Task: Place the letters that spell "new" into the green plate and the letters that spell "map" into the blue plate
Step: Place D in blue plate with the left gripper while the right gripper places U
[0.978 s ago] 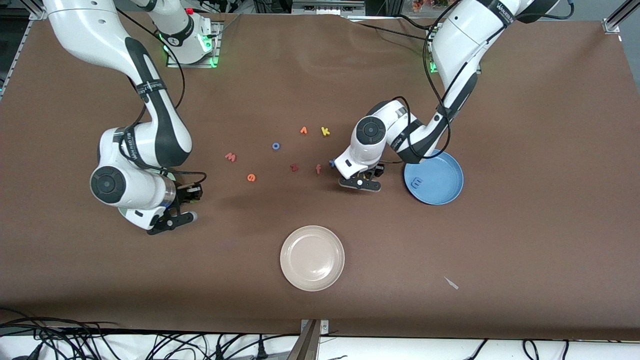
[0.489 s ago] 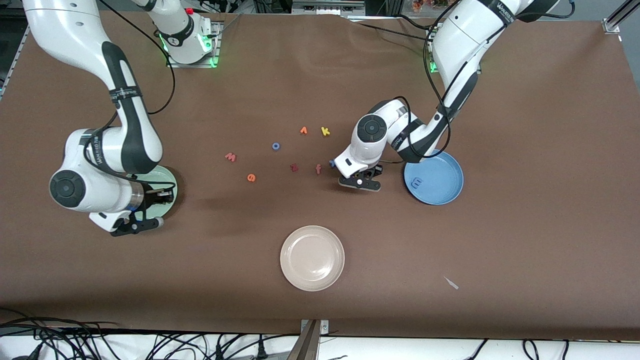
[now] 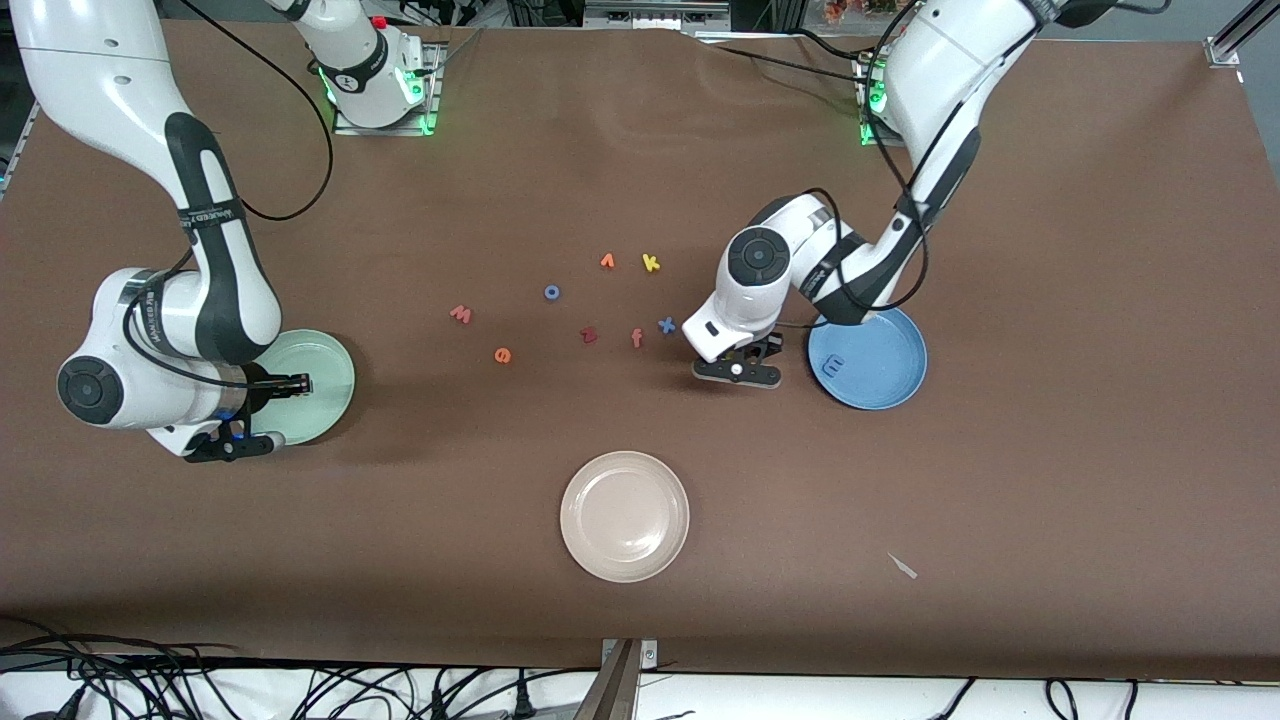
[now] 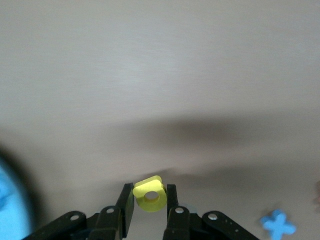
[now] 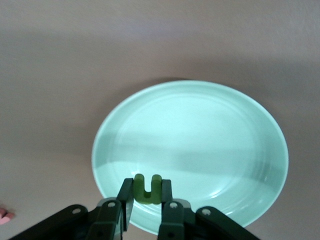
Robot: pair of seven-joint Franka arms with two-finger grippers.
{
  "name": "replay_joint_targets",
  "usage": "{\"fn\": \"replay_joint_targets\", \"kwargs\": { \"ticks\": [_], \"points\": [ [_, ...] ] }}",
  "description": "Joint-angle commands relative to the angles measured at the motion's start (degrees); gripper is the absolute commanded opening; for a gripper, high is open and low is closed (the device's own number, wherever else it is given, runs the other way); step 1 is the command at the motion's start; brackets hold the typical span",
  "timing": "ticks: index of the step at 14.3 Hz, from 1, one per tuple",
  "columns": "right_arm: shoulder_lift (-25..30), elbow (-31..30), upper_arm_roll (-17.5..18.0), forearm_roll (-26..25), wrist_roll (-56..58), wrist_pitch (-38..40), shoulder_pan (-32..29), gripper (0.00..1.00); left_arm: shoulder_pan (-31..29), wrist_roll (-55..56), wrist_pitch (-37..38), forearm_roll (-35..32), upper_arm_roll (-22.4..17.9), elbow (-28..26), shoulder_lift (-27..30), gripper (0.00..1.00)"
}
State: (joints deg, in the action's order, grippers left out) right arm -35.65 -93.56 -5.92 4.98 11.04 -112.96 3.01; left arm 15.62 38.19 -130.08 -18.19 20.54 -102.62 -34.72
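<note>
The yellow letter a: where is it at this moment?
The yellow a is pinched in the left gripper, above bare table between the blue x and the blue plate.

A robotics lab is showing here: two white jointed robot arms [image 3: 200,250] are working over a brown paper-covered table [image 3: 1050,450], aluminium frame rails [image 3: 1235,30] are edging it, and black cables [image 3: 300,690] are trailing below.

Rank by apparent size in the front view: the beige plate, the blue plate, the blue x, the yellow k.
1. Beige plate and blue plate: alike, unranked.
2. Blue x and yellow k: both tiny, alike.
</note>
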Motion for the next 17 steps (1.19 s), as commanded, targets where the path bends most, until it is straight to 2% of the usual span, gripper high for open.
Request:
{"fn": "replay_joint_targets", "kwargs": {
  "ticks": [1,3,5,6,7,8,9,11,12,13,14,17],
  "points": [
    [-0.55,-0.39,0.47,1.08,1.0,0.37,-1.52,0.11,-4.0,-5.99,6.93,-1.5,0.46,-1.18,5.35,0.03],
    [-1.0,-0.39,0.47,1.08,0.91,0.37,-1.69,0.14,-7.25,-15.81,12.11,-1.5,0.46,-1.53,7.12,0.06],
    [-1.17,-0.22,0.47,1.08,0.48,0.37,-1.96,0.28,-10.24,-21.38,12.84,-1.41,0.64,-3.8,8.35,0.06],
    [-1.17,-0.22,0.47,1.08,0.3,0.37,-1.96,0.54,-10.95,-21.75,12.84,-1.41,0.64,-5.12,8.79,0.06],
    [-1.17,-0.3,0.47,1.08,0.12,0.37,-2.05,0.68,-11.74,-22.01,12.84,-1.59,0.64,-6.61,8.88,0.06],
    [-1.17,-0.22,0.47,1.17,0.12,0.37,-2.13,0.95,-12.71,-22.71,12.49,-1.59,0.64,-8.63,9.05,0.06],
    [-1.09,-0.22,0.47,1.17,0.12,0.37,-2.22,1.0,-13.76,-23.33,11.53,-1.59,0.64,-10.48,9.75,0.05],
    [-0.91,-0.22,0.47,1.08,0.12,0.37,-2.22,1.0,-14.47,-23.68,9.42,-1.59,0.64,-12.95,10.02,0.06],
    [-0.91,-0.22,0.47,1.08,0.12,0.37,-2.22,1.0,-14.47,-23.68,8.54,-1.59,0.64,-13.91,9.94,0.23],
    [-0.74,-0.22,0.47,1.17,0.04,0.37,-2.22,1.0,-14.56,-23.51,7.4,-1.5,0.64,-14.79,9.94,0.77],
    [-0.65,-0.22,0.47,1.17,0.03,0.37,-2.22,1.0,-14.82,-23.16,5.82,-1.5,0.64,-15.41,9.85,1.0],
    [0.05,-0.22,0.82,1.17,-0.14,0.54,-2.14,1.0,-14.83,-22.89,6.24,-0.72,0.73,-14.63,10.63,1.0]
  ]
}}
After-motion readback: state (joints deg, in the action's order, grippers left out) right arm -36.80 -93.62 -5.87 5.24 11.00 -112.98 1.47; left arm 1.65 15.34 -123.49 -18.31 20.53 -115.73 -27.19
